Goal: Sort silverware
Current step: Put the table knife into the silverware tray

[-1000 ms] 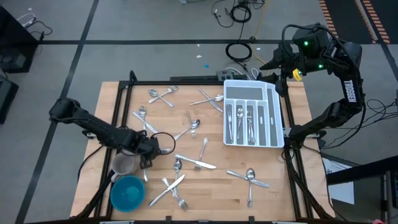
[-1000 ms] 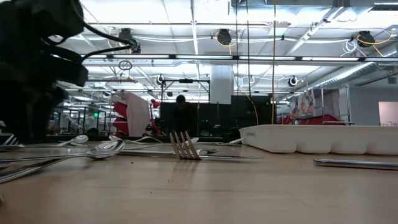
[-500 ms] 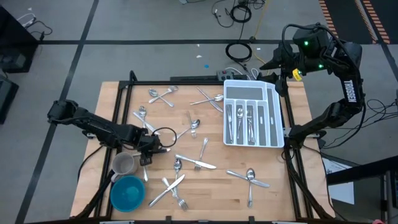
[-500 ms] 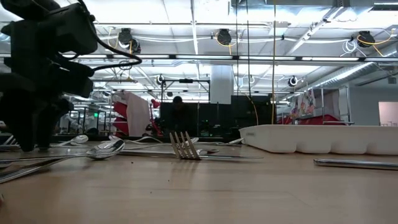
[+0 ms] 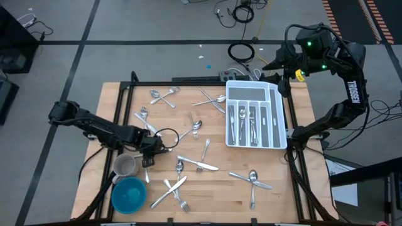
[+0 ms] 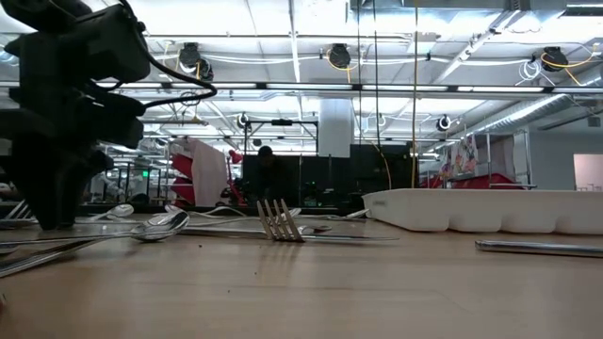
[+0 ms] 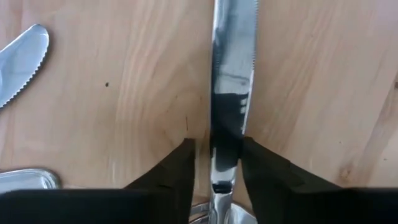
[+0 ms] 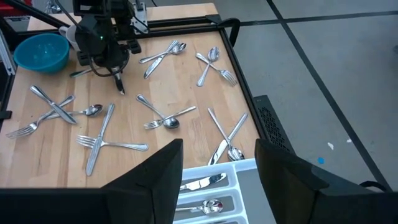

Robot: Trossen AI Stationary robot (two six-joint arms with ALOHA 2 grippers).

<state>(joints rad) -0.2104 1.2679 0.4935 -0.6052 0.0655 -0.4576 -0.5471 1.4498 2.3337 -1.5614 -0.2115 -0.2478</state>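
I see left gripper (image 7: pixel 215 163) low over table's (image 5: pixel 282 188) near-left part, fingers (image 7: pixel 178 167) straddling knife (image 7: pixel 232 68) blade, closing in, grip not confirmed. Right gripper (image 8: pixel 217 163) raised beyond far-right corner, jaws apart, empty. Silverware (image 5: pixel 200 166) scattered across table; several pieces in white tray (image 5: pixel 276 116) at right. Mug (image 5: pixel 125 166), blue bowl (image 5: pixel 129 193) near-left

We see shiny silver metal cutlery (image 5: pixel 198 166) scattered on a pale, grained wooden table (image 5: pixel 213 194). A white plastic compartmented tray (image 5: pixel 277 119) sits by the right edge, a round turquoise bowl (image 5: pixel 129 194) beside a grey mug (image 5: pixel 125 166). Both arms are black.
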